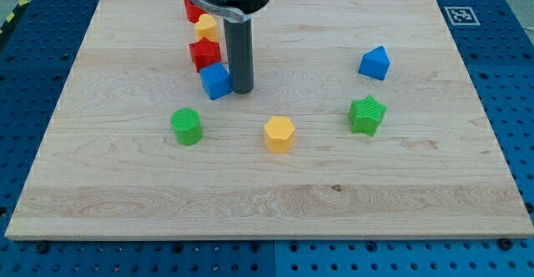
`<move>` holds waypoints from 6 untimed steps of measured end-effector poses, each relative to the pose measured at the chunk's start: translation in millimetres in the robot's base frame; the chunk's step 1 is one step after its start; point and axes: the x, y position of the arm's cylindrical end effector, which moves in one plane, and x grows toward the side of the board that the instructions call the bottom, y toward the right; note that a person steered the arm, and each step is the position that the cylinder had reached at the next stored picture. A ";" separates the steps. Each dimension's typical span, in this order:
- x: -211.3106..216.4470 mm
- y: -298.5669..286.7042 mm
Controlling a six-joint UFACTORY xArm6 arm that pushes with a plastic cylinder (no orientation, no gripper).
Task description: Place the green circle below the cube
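The green circle lies left of the board's middle. The blue cube sits above and a little right of it. My tip rests on the board just right of the blue cube, close to or touching it, and up and right of the green circle.
A red block, a yellow block and another red block stack in a line above the cube. A yellow hexagon lies at centre, a green star and a blue block at right.
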 end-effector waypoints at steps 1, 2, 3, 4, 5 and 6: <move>0.0 -0.4; 0.0 -4.1; 0.0 -4.1; 0.1 -5.9; 24.8 -4.4; 57.6 -3.5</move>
